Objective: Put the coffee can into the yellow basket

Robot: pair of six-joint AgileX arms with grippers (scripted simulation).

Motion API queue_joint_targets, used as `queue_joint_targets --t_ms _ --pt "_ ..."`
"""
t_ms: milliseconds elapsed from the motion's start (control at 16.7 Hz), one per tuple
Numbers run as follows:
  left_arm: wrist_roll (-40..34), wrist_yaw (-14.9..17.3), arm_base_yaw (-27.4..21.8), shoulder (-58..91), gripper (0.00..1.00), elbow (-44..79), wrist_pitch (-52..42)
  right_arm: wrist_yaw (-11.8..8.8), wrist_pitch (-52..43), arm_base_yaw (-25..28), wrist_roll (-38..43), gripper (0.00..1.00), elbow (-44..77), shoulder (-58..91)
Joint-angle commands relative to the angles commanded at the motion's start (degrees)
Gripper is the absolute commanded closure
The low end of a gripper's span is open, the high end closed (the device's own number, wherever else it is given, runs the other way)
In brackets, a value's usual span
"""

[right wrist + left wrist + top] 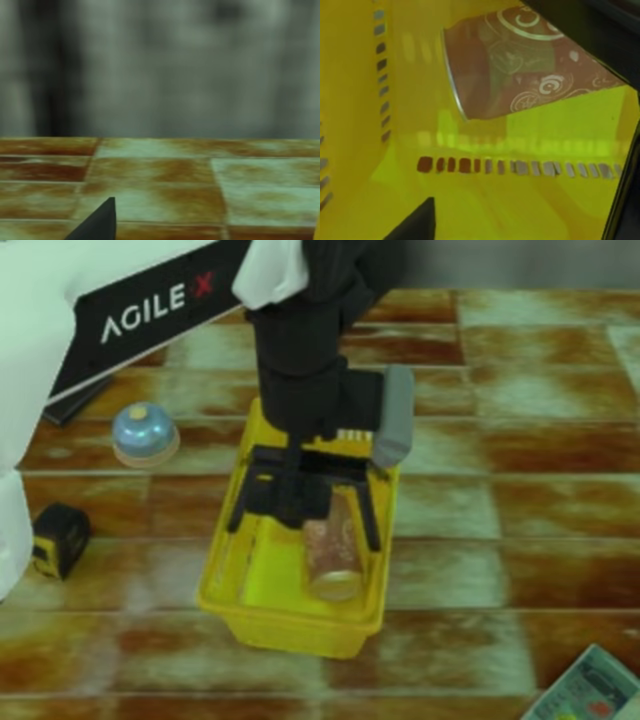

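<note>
The coffee can (pixel 333 552) lies on its side inside the yellow basket (pixel 290 625), along its right wall, shiny base toward the table's front. My left gripper (pixel 303 525) hangs over the basket, open, its black fingers (pixel 238 512) spread on either side and nothing between them. In the left wrist view the coffee can (pixel 520 70) rests on the yellow basket floor (pixel 470 200), apart from my left gripper (pixel 520 222). My right gripper (pixel 200 225) is out of the top view. Its wrist view shows one dark fingertip (pixel 102 222) over bare table.
A blue-grey bell (pixel 145 433) and a black-and-yellow tape measure (pixel 60 538) sit left of the basket. My left gripper's grey oblong camera hangs above the basket's back right rim. A pale box (pixel 590 690) is at the front right corner.
</note>
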Motion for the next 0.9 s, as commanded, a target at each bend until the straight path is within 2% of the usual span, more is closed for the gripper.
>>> queue_joint_targets --t_ms 300,900 --pt "0.0 0.0 0.0 -0.1 0.00 -1.8 1.7 0.0 0.0 0.0 0.0 0.00 0.0 0.0" --pt "0.0 0.0 0.0 -0.1 0.75 -1.8 1.7 0.0 0.0 0.0 0.0 0.00 0.0 0.0"
